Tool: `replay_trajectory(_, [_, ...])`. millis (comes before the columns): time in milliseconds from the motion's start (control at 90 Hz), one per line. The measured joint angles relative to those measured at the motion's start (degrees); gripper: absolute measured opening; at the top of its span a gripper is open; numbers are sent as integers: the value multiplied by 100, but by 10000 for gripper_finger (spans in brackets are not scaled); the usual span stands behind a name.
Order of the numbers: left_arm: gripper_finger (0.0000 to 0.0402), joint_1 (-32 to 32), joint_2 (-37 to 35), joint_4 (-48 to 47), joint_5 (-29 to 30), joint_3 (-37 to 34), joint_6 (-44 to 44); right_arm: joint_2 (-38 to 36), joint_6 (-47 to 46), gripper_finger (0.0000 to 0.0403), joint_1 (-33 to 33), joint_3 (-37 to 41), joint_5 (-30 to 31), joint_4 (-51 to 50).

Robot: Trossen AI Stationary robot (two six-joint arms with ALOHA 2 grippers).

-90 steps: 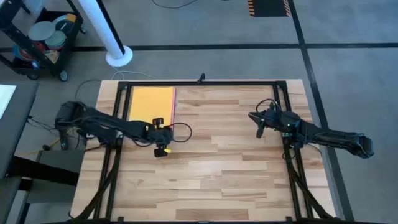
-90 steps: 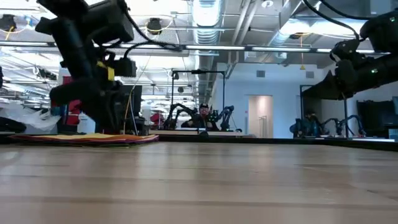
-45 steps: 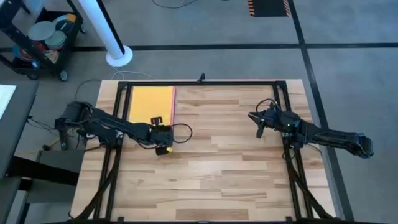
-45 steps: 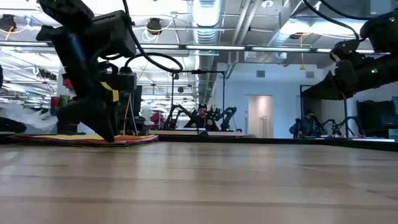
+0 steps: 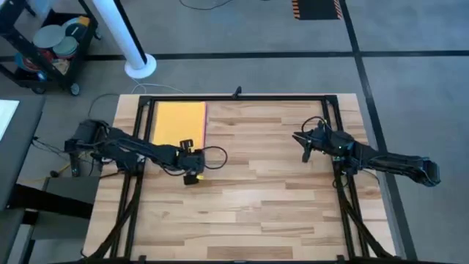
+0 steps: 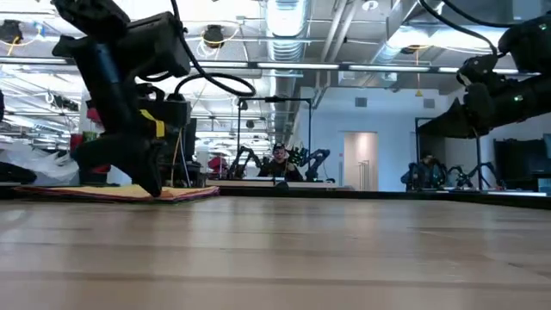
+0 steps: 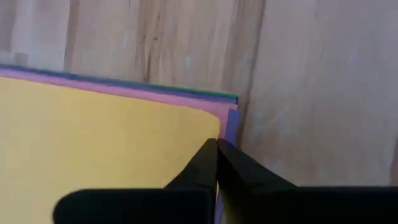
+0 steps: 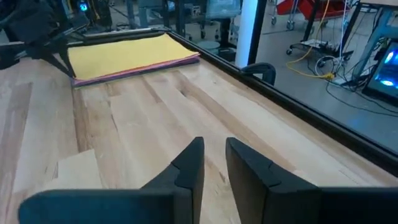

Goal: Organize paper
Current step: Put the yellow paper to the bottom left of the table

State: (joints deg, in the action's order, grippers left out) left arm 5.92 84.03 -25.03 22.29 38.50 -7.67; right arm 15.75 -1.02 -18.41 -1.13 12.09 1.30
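The paper (image 5: 178,122) lies in one flat stack at the table's far left, a yellow sheet on top, with pink, purple and green edges (image 7: 227,112) showing beneath it. My left gripper (image 5: 185,142) is shut, its tips down on the stack's near right corner; the low view shows it (image 6: 155,189) tipped onto the stack (image 6: 112,192). My right gripper (image 5: 306,150) hovers over the table's right half, open by a narrow gap (image 8: 213,149) with nothing between its fingers. The stack (image 8: 130,57) shows far off in the right wrist view. My left gripper rests its shut fingertips (image 7: 208,155) on the top yellow sheet's corner (image 7: 198,127), right at the edge where pink and purple show. The fingers slant down from above, coming from the table's left. The stack stays flat on the table.
A black frame (image 5: 234,98) runs along the table's far edge and rails run down both sides. Bare wood (image 5: 256,191) spreads across the middle and near part of the table. A cart (image 5: 51,44) and a white post (image 5: 135,62) stand on the floor beyond the far left.
My left gripper has come down from above the stack and tipped forward until its fingertips reached the stack's near right corner. It has stayed there for the last half second. The paper has not visibly moved.
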Motion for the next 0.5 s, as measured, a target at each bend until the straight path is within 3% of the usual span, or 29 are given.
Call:
replay_trajectory(256, [0, -16, -2, 1926, -867, 0, 351, 0, 0, 66, 0, 0, 2, 1])
replay_trajectory(500, [0, -286, 42, 3179, -949, 0, 258, -1, 0, 66, 0, 8, 18, 75])
